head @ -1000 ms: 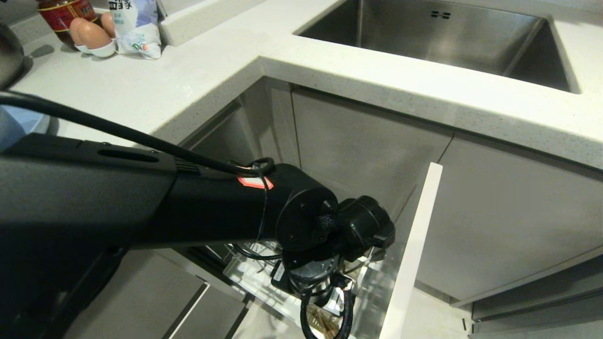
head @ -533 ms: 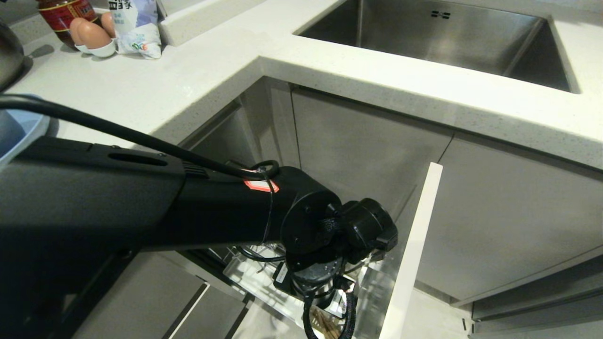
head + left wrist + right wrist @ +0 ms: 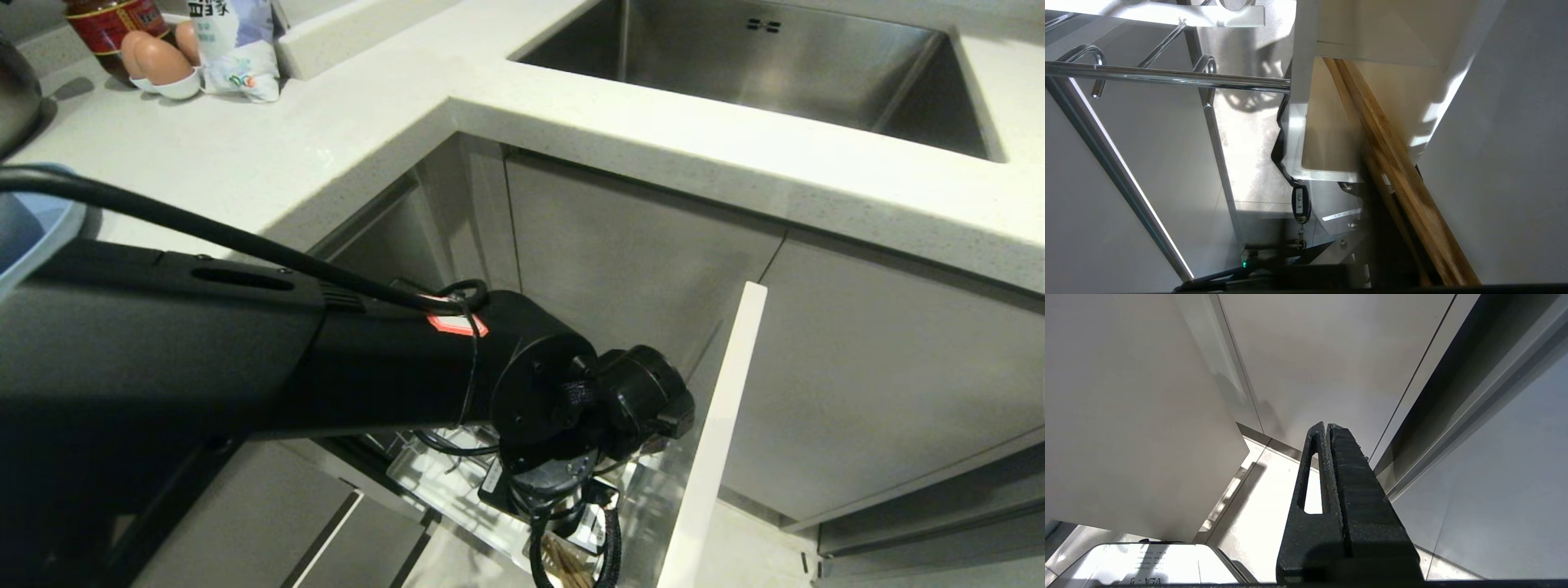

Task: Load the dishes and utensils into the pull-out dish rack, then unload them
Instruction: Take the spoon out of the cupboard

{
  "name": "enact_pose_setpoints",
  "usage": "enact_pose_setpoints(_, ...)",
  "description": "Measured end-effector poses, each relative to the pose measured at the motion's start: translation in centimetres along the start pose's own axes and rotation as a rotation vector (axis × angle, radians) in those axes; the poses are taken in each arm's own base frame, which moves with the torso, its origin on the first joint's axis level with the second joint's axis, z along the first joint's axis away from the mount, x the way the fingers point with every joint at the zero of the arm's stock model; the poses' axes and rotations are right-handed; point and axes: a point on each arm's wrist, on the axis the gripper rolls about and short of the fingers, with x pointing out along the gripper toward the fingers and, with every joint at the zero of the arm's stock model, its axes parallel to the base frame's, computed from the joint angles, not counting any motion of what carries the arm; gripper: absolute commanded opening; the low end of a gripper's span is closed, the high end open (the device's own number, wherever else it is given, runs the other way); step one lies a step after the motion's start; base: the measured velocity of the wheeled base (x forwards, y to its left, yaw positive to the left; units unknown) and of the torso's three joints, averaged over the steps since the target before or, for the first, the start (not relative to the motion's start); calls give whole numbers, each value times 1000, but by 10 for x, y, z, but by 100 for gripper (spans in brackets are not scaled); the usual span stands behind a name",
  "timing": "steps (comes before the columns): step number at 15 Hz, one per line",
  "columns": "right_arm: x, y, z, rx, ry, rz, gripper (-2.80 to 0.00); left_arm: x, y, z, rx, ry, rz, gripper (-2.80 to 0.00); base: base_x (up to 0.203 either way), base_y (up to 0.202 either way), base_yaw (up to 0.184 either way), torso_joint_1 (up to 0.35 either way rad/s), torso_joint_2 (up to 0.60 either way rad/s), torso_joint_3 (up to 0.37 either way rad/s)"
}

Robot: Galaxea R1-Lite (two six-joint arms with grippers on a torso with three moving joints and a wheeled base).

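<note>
- Your left arm (image 3: 326,367) reaches down from the bench (image 3: 343,139) into the pull-out dish rack (image 3: 714,425), whose white front panel stands out from the cabinet below the steel sink (image 3: 775,65).
- Your left hand (image 3: 563,523) is down inside the rack; in the head view its wrist hides the fingers.
- In the left wrist view the two wooden chopsticks (image 3: 1392,163) lie together at the white utensil caddy (image 3: 1327,134) but spread apart toward the hand, their near ends passing out of sight at the hand.
- The left hand is clenched; whether it pinches the chopsticks you cannot tell, as the fingers themselves do not show.
- A chrome rail (image 3: 1167,77) of the rack crosses beside the caddy.
- A pale blue dish (image 3: 33,237) sits on the bench at the far left, mostly behind your arm.
- Eggs (image 3: 155,61) in a small white holder, a jar and a packet stand at the back of the bench.
- Your right hand (image 3: 1327,433) is parked low beside the cabinet fronts, its fingers pressed together on nothing.
</note>
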Motion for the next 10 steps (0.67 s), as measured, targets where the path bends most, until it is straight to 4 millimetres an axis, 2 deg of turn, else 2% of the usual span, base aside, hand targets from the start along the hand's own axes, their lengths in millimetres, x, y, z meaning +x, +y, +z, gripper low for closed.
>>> enact_pose_setpoints(7, 0, 0, 0, 0, 0, 0, -280, -4, -1, -2, 3, -4, -4, -280, 0, 0, 0, 0, 0, 0)
enact_pose_setpoints(10, 0, 0, 0, 0, 0, 0, -280, -28, 10, -4, -10, -12, -72, -280, 0, 0, 0, 0, 0, 0)
